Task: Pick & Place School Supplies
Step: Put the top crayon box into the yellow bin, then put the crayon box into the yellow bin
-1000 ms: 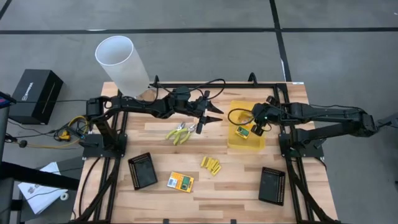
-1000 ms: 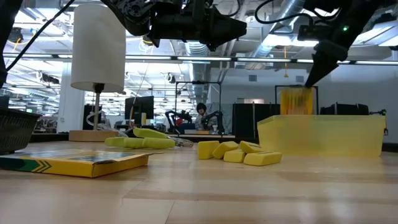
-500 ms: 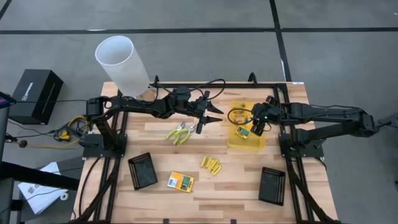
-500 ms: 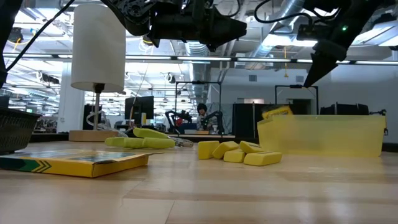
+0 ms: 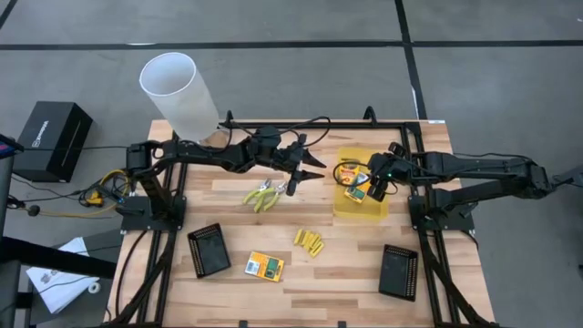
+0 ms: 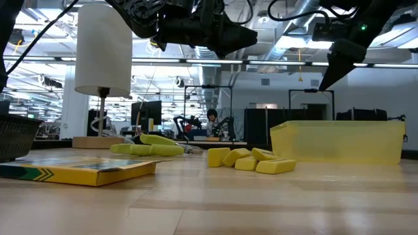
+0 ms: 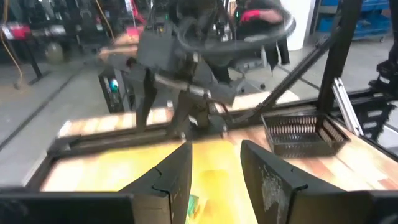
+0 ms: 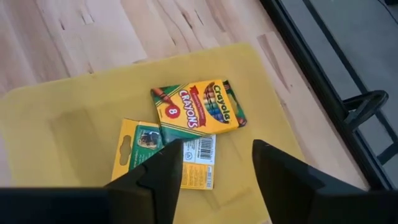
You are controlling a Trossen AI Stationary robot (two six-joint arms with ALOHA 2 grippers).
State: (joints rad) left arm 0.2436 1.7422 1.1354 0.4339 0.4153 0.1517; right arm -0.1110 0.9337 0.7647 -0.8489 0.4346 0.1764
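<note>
Near the table's front edge a crayon box (image 5: 264, 266) lies flat, the yellow sticks (image 5: 309, 242) just behind it toward the middle — both still waiting. Farther back, the pliers (image 5: 262, 194) lie under the left gripper (image 5: 310, 173), which hangs above the table with fingers parted and empty, probably poised for them. Toward the right edge, the right gripper (image 8: 214, 168) hovers open over the yellow tray (image 8: 68, 118), where two boxes (image 8: 198, 104) lie overlapping — likely just dropped.
</note>
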